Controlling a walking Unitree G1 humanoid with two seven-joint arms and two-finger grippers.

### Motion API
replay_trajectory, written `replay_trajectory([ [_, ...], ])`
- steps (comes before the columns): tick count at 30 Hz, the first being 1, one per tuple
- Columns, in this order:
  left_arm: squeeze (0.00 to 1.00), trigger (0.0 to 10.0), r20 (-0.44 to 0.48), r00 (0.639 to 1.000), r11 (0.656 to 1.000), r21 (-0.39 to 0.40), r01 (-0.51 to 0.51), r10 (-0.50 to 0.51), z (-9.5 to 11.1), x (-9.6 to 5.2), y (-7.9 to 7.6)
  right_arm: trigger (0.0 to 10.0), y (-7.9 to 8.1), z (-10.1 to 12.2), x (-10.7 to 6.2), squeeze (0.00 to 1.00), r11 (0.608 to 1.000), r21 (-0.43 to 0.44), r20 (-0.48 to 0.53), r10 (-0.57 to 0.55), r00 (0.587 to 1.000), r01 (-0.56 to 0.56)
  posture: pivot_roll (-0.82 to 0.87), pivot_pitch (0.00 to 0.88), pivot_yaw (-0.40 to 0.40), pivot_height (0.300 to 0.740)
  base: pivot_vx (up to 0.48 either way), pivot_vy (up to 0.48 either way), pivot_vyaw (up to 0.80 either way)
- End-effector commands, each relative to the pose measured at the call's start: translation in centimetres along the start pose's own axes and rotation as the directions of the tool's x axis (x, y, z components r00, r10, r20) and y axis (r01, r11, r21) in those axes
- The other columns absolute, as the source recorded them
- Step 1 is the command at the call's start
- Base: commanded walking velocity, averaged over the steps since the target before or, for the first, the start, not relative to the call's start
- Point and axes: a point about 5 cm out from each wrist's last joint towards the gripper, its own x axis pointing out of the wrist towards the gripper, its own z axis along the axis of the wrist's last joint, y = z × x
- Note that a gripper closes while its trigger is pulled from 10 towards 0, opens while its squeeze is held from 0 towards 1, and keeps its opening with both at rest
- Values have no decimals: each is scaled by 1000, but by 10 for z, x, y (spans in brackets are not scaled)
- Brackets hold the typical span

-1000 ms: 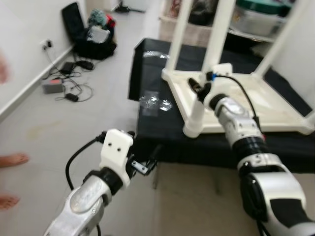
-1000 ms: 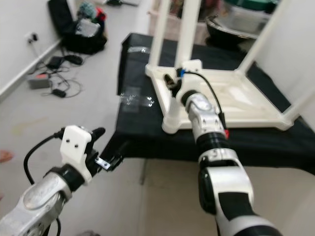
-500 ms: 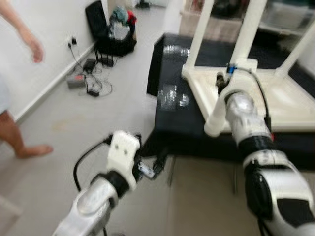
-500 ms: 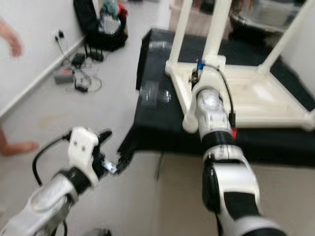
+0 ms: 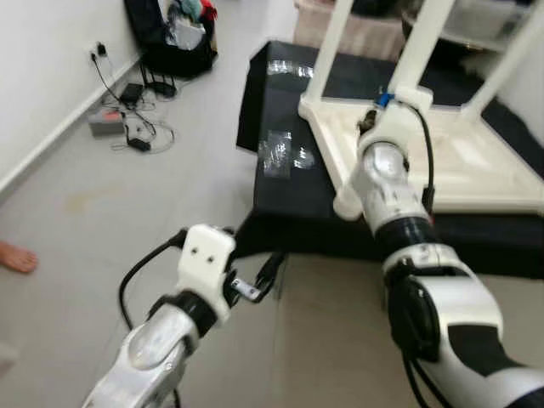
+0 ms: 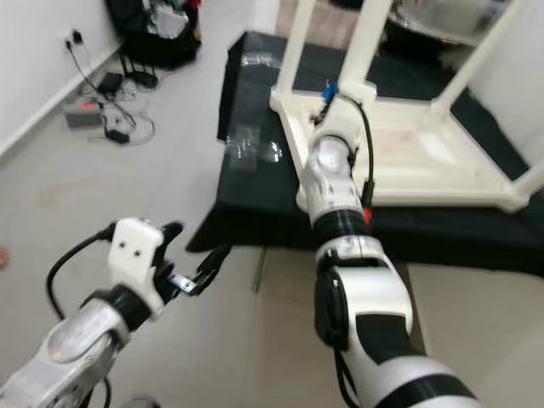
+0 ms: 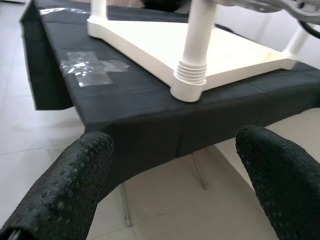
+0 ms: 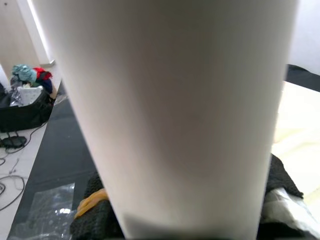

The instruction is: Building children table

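A white children's table (image 5: 476,161) lies upside down on a black-covered stand (image 5: 285,200), its legs pointing up. My right gripper (image 5: 367,129) is at the near-corner leg (image 7: 197,45). That leg (image 8: 175,100) stands between the black fingers (image 8: 95,220) in the right wrist view, so the gripper is shut on it. The leg ends in a ribbed collar (image 7: 190,85) at the tabletop's corner. My left gripper (image 5: 259,279) hangs open and empty over the floor, in front of the stand's near edge, its two fingers (image 7: 75,175) wide apart.
Strips of clear tape (image 5: 285,153) lie on the black cloth left of the table. Black bags (image 5: 170,34), a power strip and cables (image 5: 123,127) sit by the left wall. A person's foot (image 5: 13,255) is at the far left. Grey floor tiles (image 5: 127,204) spread between.
The camera has swung about, so the whole picture shifted. The person at the left has stepped away, leaving one foot in view. Both arms keep their poses; the right stays on the leg.
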Motion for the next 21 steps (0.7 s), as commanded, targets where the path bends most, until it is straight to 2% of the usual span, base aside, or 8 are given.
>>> replay_trajectory([
  [1, 0, 10000, -3, 1000, 1000, 0, 8, -8, -1, -1, -3, 10000, -25, -45, -4, 0, 955, 190, -272, -170, 947, 226, 135, 186, -126, 740, 0, 0, 0],
  [6, 0, 10000, -5, 1000, 1000, 4, 7, -7, -1, -1, -3, 10000, -24, -40, -4, 0, 945, 206, -258, -197, 946, 254, 137, 184, -128, 740, 0, 0, 0],
  [8, 0, 10000, -5, 1000, 1000, 6, 7, -7, -1, -1, -3, 10000, -18, -25, -3, 0, 941, 224, -201, -211, 957, 254, 138, 183, -129, 740, 0, 0, 0],
  [11, 0, 10000, -5, 1000, 1000, 7, 5, -5, -2, -2, -3, 10000, -13, -6, -1, 0, 911, 285, -182, -254, 950, 298, 135, 185, -130, 740, 0, 0, 0],
  [17, 0, 10000, -3, 1000, 1000, 7, 6, -6, -2, 0, -4, 10000, -13, 11, 1, 0, 882, 311, -166, -316, 934, 354, 133, 185, -130, 740, 0, 0, 0],
  [19, 0, 10000, -3, 1000, 1000, 6, 6, -6, -2, 0, -4, 10000, -12, 13, 1, 0, 879, 317, -170, -318, 933, 357, 130, 187, -133, 740, 0, 0, 0],
  [21, 0, 10000, -4, 1000, 1000, 6, 6, -5, -2, 0, -4, 10000, -6, 21, 2, 0, 908, 322, -98, -250, 963, 269, 129, 186, -133, 740, 0, 0, 0],
])
